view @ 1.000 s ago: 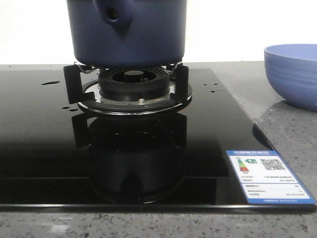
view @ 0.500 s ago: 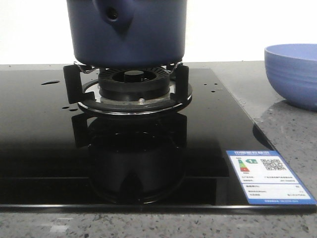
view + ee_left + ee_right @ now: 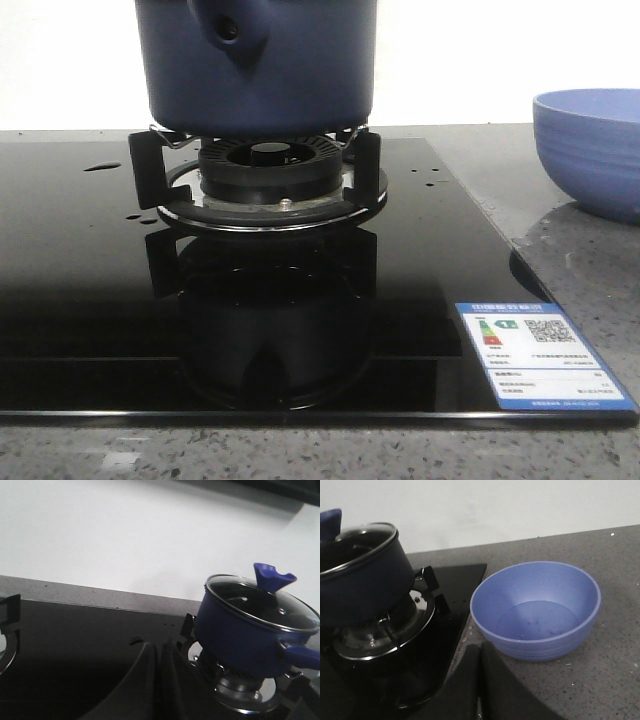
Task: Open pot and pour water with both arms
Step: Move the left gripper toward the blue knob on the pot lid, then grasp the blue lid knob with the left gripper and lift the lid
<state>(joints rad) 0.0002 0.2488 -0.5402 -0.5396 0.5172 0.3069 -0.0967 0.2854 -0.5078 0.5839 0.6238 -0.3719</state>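
The dark navy-blue pot point(image 3: 260, 70) stands on the gas burner point(image 3: 270, 185), its handle stub with the round hole facing the front camera. In the left wrist view the pot point(image 3: 245, 630) wears a glass lid with a blue knob point(image 3: 272, 576). It also shows in the right wrist view point(image 3: 360, 585). Small water drops point(image 3: 100, 166) lie on the black hob. My left gripper point(image 3: 159, 647) is shut and empty, away from the pot. My right gripper point(image 3: 480, 650) is shut and empty, near the hob's corner. Neither gripper shows in the front view.
A light blue bowl point(image 3: 590, 150) stands on the grey stone counter to the right of the hob, with a few drops inside point(image 3: 535, 610). The black glass hob point(image 3: 90, 300) carries an energy label point(image 3: 540, 355) at its front right. A second burner's edge point(image 3: 6, 640) shows further left.
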